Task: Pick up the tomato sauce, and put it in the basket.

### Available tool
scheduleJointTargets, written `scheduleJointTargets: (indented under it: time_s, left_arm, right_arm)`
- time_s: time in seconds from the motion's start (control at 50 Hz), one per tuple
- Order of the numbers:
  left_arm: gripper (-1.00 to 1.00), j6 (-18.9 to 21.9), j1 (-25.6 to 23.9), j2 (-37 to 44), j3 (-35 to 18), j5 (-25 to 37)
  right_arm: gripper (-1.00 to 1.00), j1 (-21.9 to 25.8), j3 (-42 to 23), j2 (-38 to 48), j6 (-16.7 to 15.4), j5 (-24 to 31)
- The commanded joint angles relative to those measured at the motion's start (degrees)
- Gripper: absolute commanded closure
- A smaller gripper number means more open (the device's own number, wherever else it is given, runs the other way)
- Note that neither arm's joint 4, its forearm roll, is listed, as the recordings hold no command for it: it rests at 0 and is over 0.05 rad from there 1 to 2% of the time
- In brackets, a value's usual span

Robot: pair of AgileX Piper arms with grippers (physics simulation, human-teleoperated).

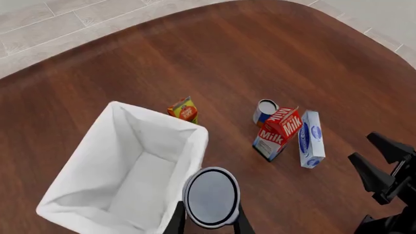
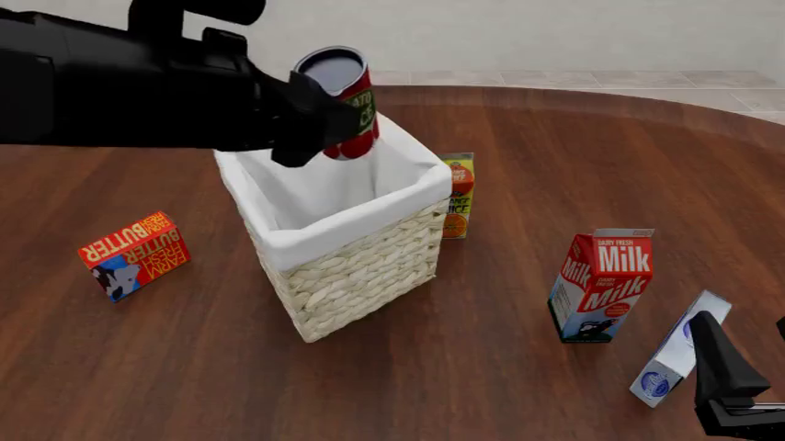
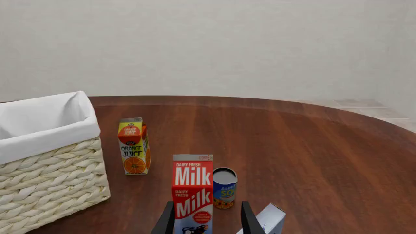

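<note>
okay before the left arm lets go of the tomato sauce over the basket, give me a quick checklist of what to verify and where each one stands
1. Left claw shut on the tomato sauce: ok, can held off the table.
2. Can over the basket opening: cannot tell. In the left wrist view the can sits at the rim's edge, not over the middle.
3. Basket interior free: ok, only white lining shows.
4. Orange juice carton outside the basket: ok, it stands behind it.
5. Right claw out of the way: ok, low by the milk carton.

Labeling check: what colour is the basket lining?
White cloth lining, clearest in the left wrist view.
</note>
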Motion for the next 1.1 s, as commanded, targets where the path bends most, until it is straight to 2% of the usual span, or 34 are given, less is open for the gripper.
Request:
scheduleJointTargets:
  time_s: [0.02, 0.5, 0.56, 0.62, 0.86, 1.1]
  left_arm:
    - [1.00, 1.03, 3.70, 1.37, -2.01, 1.98]
    - [1.00, 0.88, 11.81, 3.21, -2.23, 2.51]
    - [1.00, 5.58, 14.93, 2.38, -0.67, 1.02]
    - [1.00, 2.48, 13.85, 3.46, -0.75, 1.02]
    - [1.00, 3.39, 16.57, 4.05, -0.44, 0.13]
    - [1.00, 2.59, 16.10, 5.30, 1.23, -2.47]
  right_arm:
    - [-1.00, 0.00, 0.00, -0.01, -0.01, 0.01]
    - [-1.00, -0.01, 0.00, 0.01, -0.01, 0.00]
    - [-1.00, -0.01, 0.00, -0.02, -0.01, 0.01]
    - [-1.00, 0.00, 0.00, 0.01, 0.01, -0.01]
    - [-1.00, 0.00, 0.00, 0.00, -0.01, 0.00]
    - [-1.00, 0.00, 0.00, 0.01, 0.00, 0.00]
